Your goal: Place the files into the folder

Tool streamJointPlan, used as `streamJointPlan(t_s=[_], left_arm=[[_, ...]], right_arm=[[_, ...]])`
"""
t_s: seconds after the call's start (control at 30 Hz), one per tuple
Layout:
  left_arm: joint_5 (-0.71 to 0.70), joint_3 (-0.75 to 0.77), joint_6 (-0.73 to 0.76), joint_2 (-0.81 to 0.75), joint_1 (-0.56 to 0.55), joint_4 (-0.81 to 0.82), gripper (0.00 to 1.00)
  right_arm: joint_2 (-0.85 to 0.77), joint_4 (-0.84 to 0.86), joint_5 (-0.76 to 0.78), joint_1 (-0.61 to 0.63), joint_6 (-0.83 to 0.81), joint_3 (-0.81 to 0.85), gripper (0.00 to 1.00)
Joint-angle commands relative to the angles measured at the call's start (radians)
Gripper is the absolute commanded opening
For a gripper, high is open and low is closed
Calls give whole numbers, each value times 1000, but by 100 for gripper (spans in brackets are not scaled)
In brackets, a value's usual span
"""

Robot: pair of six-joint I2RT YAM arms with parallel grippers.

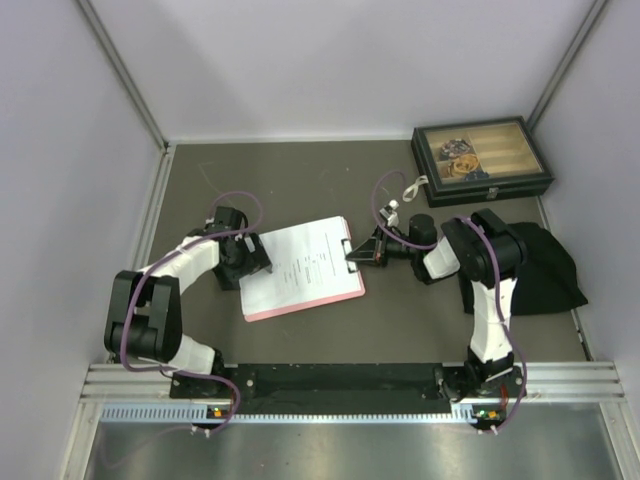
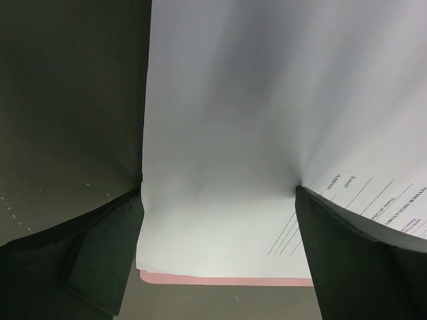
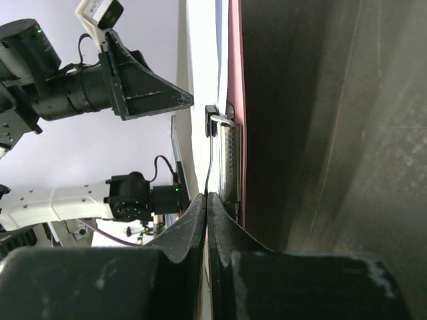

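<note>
While the files [image 1: 303,258] lie flat on the folder [image 1: 300,306] at mid-table, I judge the step in hand to be seating them under the clip [image 3: 228,153]. They look white and smooth, with sparse print on top; I can't tell one sheet from the other, nor whether their edge is under the clip yet. A pink rim shows along the near side. My left gripper [image 1: 257,262] stands with jaws wide apart, astride the sheets' far short edge. My right gripper [image 3: 207,203] has its jaws pressed together right at the clip. Next I'd need the clip levered up and the sheets nudged squarely beneath it without buckling.
</note>
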Motion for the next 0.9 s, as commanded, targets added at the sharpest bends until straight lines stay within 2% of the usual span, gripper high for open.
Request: streamJointPlan(t_s=[0.0,0.1,0.2,0.3,0.4,0.53,0.6,0.63,0.67,0.73,0.77,0.87], left_arm=[[56,-14,-33,48,-15,67,98],[240,-44,-12,25,-18,181,98],[310,-36,-18,-5,-34,200,98],[210,9,-9,-11,-37,121,98],[19,64,-10,-11,-37,-13,98],[-54,74,-30,-55,-37,-64,98],[-11,54,-26,-61,-37,-27,98],[16,47,-26,-49,-37,-13,98],[38,44,-27,-37,-37,10,99],[114,26,-44,-14,-41,42,98],[128,8,-53,-17,-44,63,98],[101,6,-76,-47,-54,91,98]], right_arm=[[-25,115,-54,22,32,-5,0],[-34,79,-54,22,15,-2,0],[-46,31,-48,24,-23,1,0],[-60,-1,-44,22,-49,0,0],[-71,-42,-39,24,-81,4,0],[-101,-199,7,24,-192,20,0],[-144,-404,41,28,-325,49,0],[-164,-499,99,31,-372,64,0],[-207,-682,136,39,-425,84,0],[-236,-869,246,74,-555,165,2],[-250,-1014,278,86,-589,226,7],[-266,-1160,396,126,-664,314,30]])
